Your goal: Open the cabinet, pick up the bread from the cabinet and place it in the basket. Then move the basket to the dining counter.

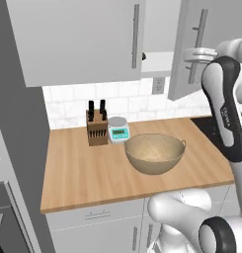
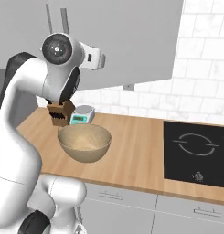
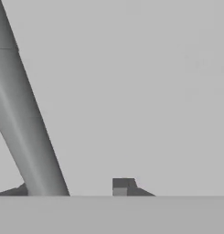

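Cabinet point(image 1: 78, 39): wall-hung above the counter, flat light-grey doors; the right-hand door point(image 1: 191, 49) stands swung out, the left one shut.
Door handle point(image 3: 26, 123): a long silver bar, slanting across the hand view just beside the left finger tip.
Hand point(image 1: 200, 54): raised at the open door's handle – fingers apart on either side of the bar in the hand view; whether they press on it I cannot tell.
Basket point(image 1: 154, 153): large, round, tan, near the middle of the counter point(image 1: 83, 173), toward its front edge.
Knife block point(image 1: 97, 129): at the back edge by the tiles, kitchen scale point(image 1: 118, 130) just beside it – both behind the basket.
Hob point(image 2: 195, 151): dark, at the counter's right end.
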